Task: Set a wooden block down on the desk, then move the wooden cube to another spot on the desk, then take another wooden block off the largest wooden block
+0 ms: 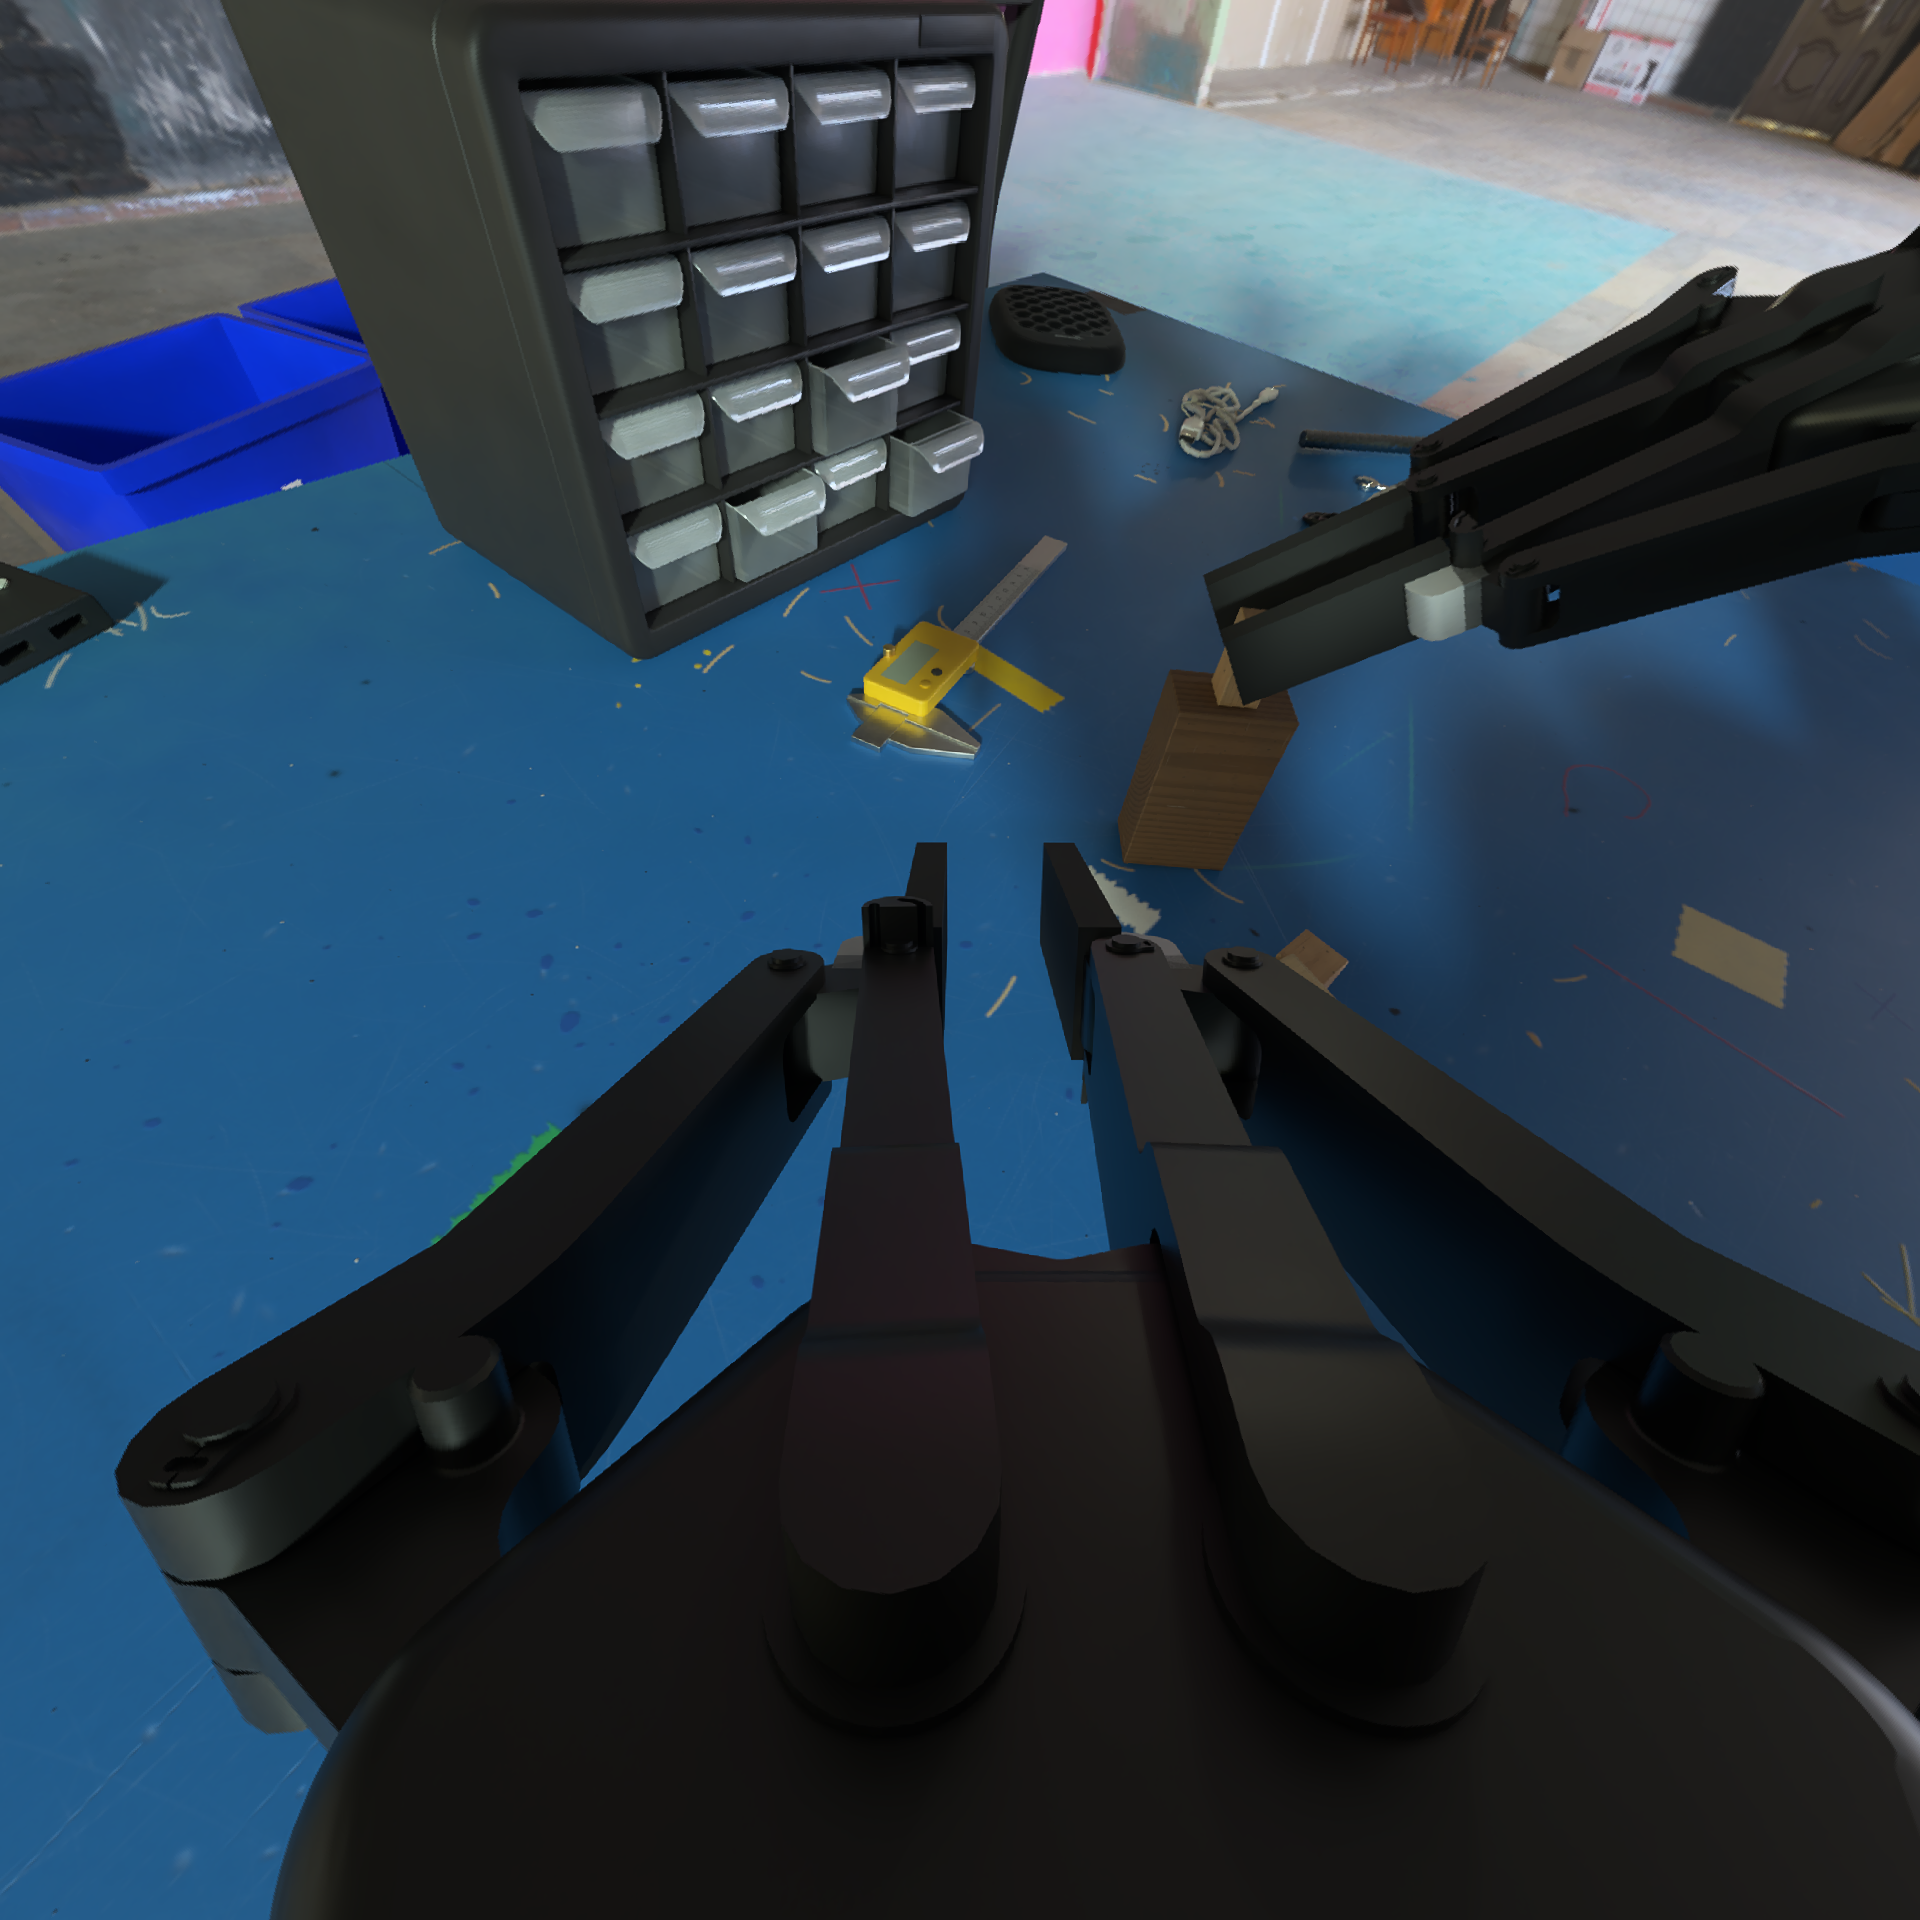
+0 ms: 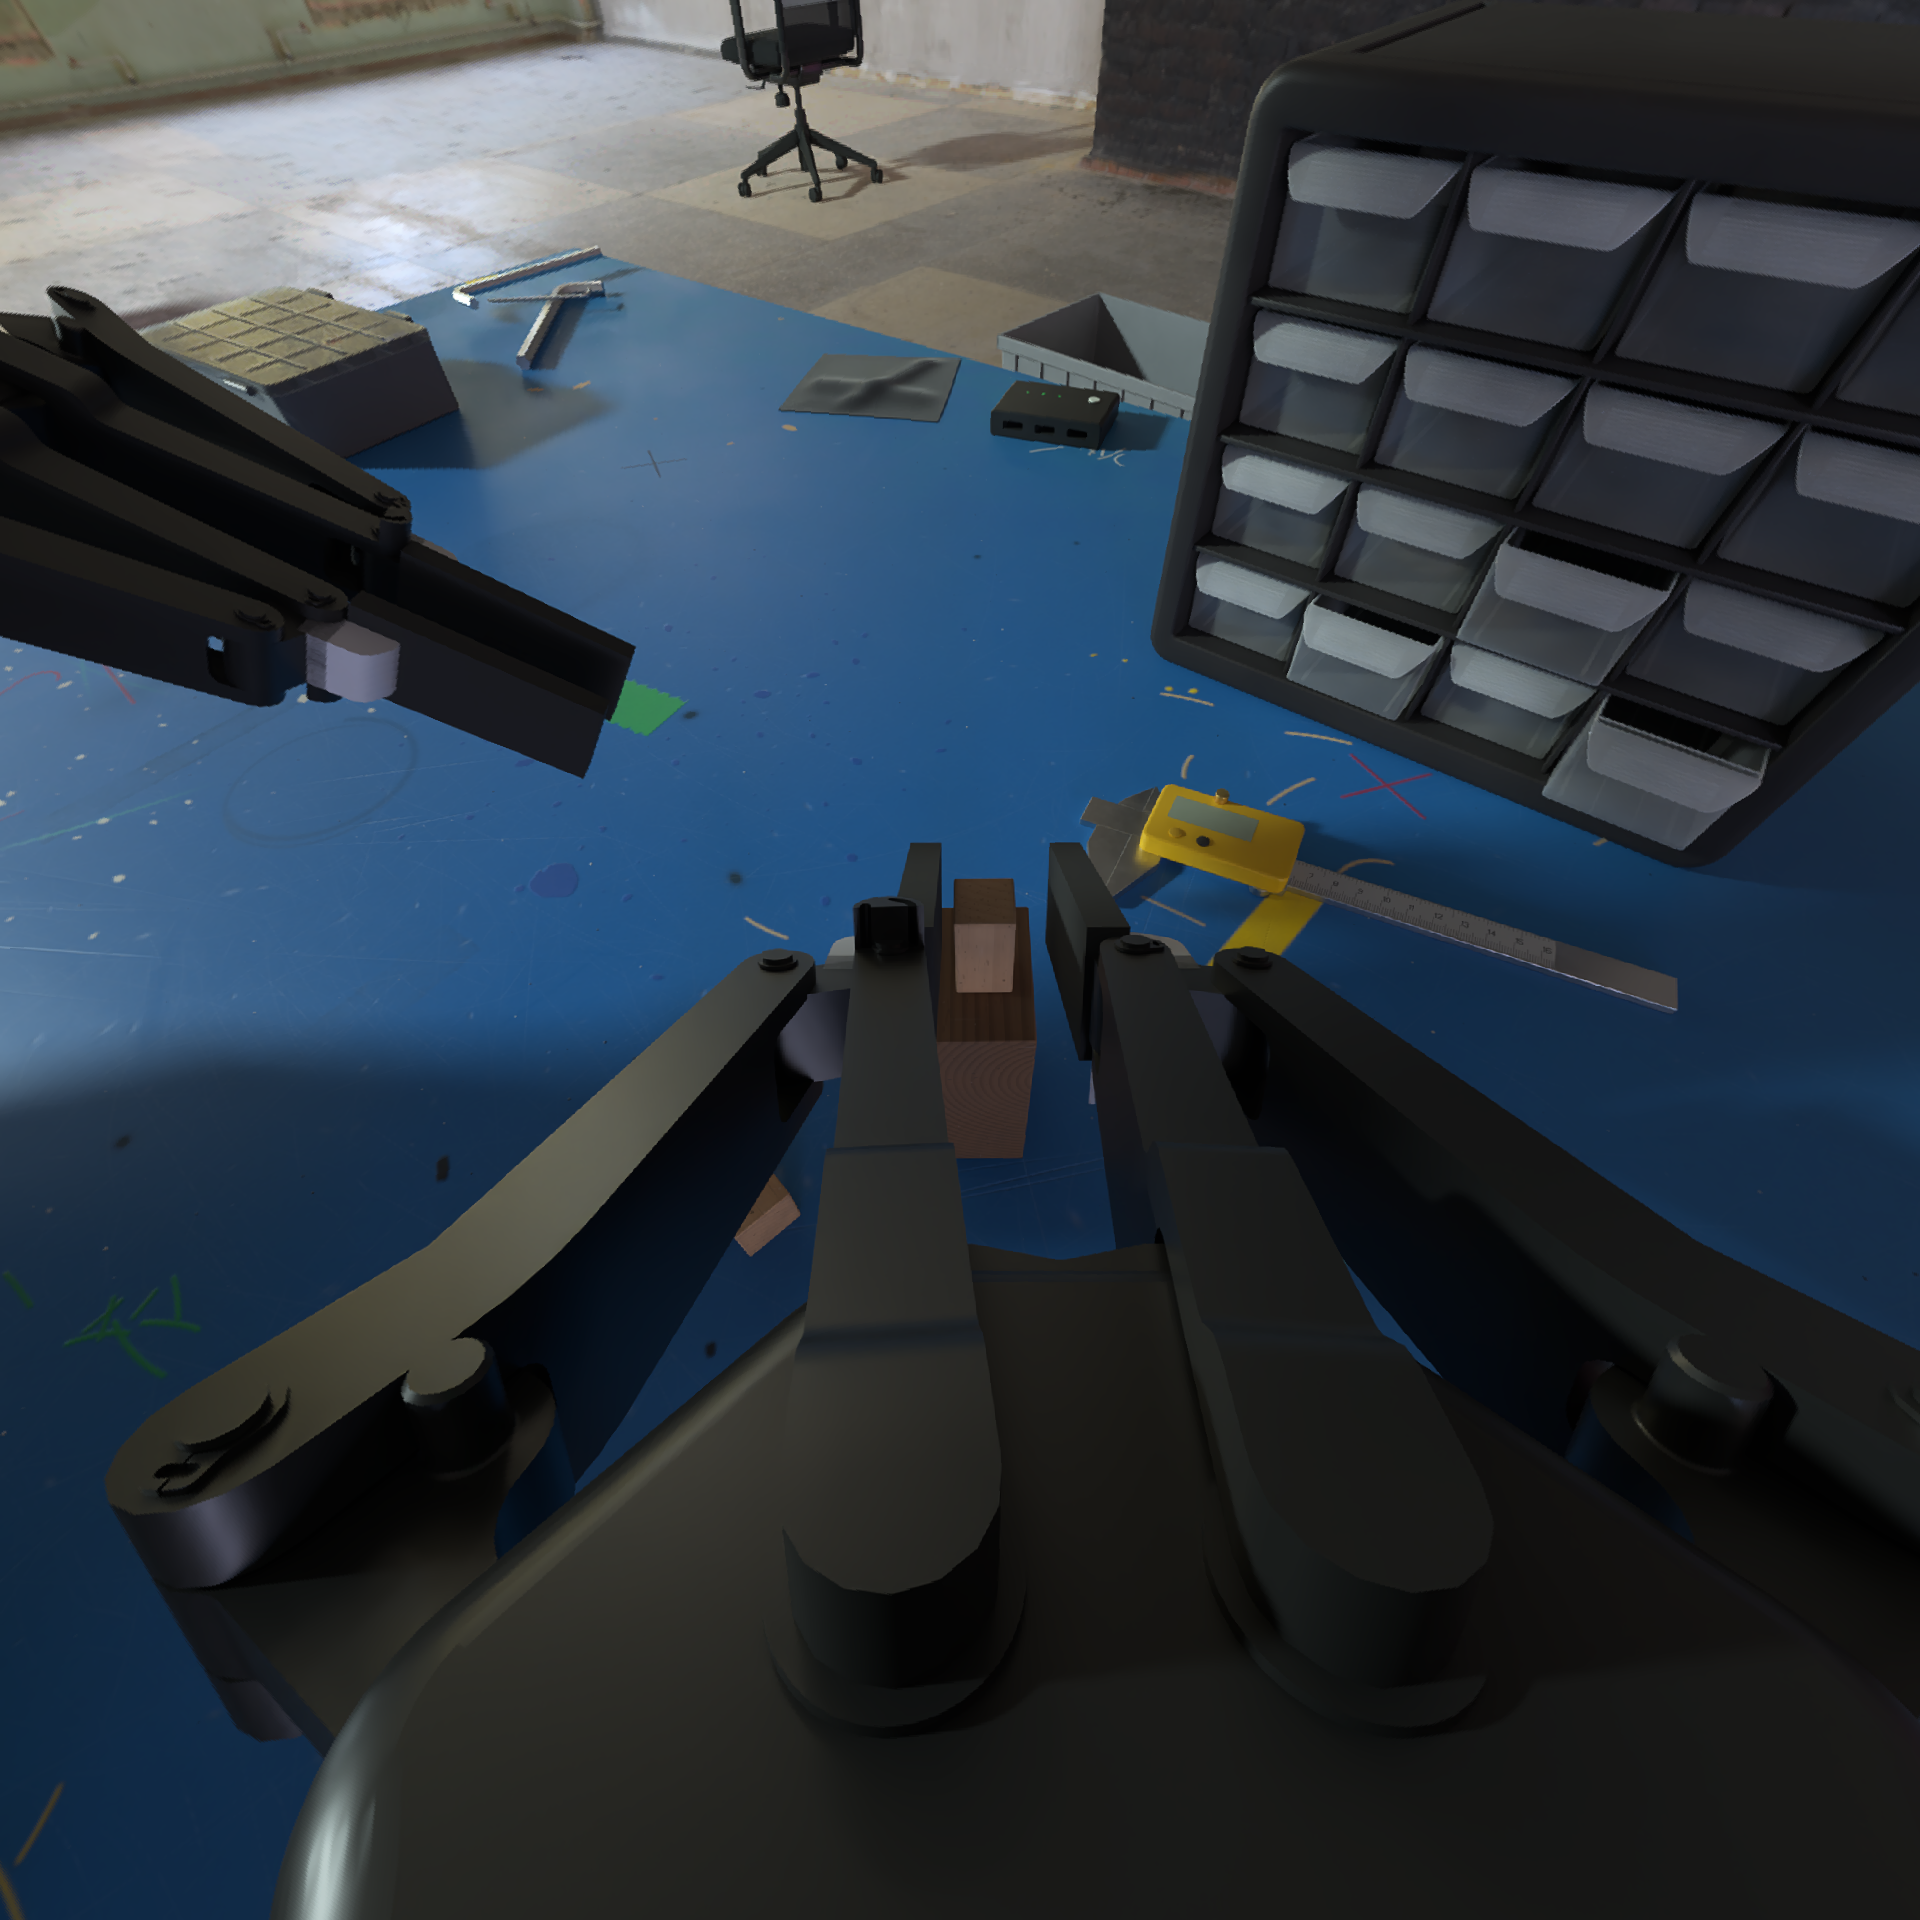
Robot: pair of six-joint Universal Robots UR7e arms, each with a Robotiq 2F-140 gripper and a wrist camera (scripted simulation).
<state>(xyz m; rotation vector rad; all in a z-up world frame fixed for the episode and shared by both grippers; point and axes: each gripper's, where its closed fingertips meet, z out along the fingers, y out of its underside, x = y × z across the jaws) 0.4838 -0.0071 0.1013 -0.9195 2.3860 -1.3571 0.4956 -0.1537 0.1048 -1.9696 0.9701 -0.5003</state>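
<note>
Two hands work over the blue desk [image 1: 312, 935]. The right hand [image 2: 992, 883] straddles a small pale wooden block [image 2: 983, 935] standing on the largest wooden block [image 2: 987, 1081]; its fingers are slightly parted, and whether they pinch it cannot be told. The left hand [image 1: 992, 883] hangs empty, narrowly open, the stack at its one o'clock. A wooden cube [image 1: 1314, 961] lies on the desk at its three o'clock.

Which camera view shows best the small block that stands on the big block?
The right wrist view: the small block shows whole on the big block. In the left wrist view the right gripper hides most of it.
</note>
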